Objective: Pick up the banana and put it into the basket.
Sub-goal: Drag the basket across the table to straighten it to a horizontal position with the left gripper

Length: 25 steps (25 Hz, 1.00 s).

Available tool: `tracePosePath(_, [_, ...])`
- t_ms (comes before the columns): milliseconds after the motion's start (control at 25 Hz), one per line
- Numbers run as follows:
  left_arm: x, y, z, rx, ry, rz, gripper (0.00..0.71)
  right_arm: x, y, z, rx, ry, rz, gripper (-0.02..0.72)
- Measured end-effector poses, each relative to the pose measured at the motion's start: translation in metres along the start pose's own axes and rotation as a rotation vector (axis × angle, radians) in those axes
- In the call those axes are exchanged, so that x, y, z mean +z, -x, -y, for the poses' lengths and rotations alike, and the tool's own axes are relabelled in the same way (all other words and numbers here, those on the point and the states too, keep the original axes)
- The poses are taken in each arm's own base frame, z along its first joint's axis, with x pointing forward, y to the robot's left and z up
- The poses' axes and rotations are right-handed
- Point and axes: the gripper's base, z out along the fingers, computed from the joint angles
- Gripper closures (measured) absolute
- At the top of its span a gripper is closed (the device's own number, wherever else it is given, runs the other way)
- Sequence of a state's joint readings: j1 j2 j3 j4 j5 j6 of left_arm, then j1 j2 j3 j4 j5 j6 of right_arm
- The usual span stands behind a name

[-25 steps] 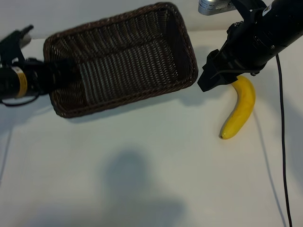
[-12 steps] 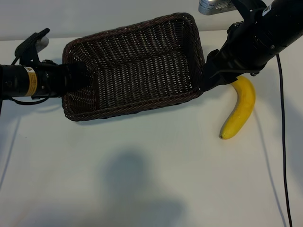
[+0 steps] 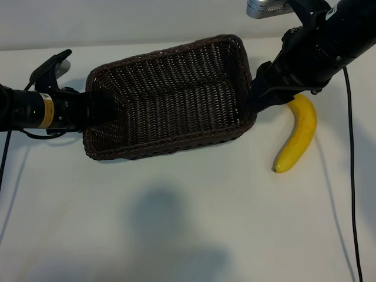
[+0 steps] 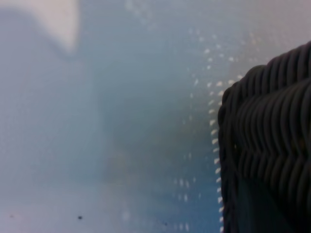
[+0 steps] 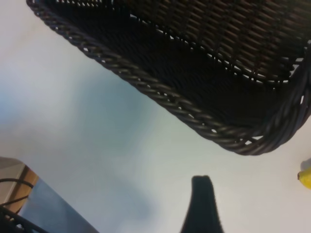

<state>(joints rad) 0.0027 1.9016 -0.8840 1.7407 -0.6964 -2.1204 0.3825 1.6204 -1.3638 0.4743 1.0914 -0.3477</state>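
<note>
The basket [image 3: 170, 100], dark brown wicker, hangs tilted over the white table. My left gripper [image 3: 97, 108] is shut on its left end wall. Up close in the left wrist view, only a corner of the basket [image 4: 272, 136] shows. The yellow banana [image 3: 296, 136] lies on the table just right of the basket, untouched. My right gripper [image 3: 260, 98] hovers open between the basket's right end and the banana's far tip, partly over the rim. The right wrist view shows one dark finger [image 5: 201, 199], the basket's rim [image 5: 194, 111] and a sliver of the banana [image 5: 305, 177].
The white table [image 3: 176, 223] stretches in front of the basket, with a soft shadow on it. A black cable [image 3: 351, 176] runs down the right side past the banana. A metal fitting [image 3: 267, 7] sits at the top edge above the right arm.
My left arm has carried the basket to the right, until its right end reaches the right gripper. The right arm and the banana have not moved.
</note>
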Motion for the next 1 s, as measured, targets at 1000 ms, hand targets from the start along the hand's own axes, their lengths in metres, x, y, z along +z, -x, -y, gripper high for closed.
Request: tracePosePath(1000, [-0.0001, -0.0046, 0.0016, 0.037, -0.019, -0.051, 0.548, 0.0000, 0.0000, 0.0000, 0.000, 0.000, 0.000, 0.155])
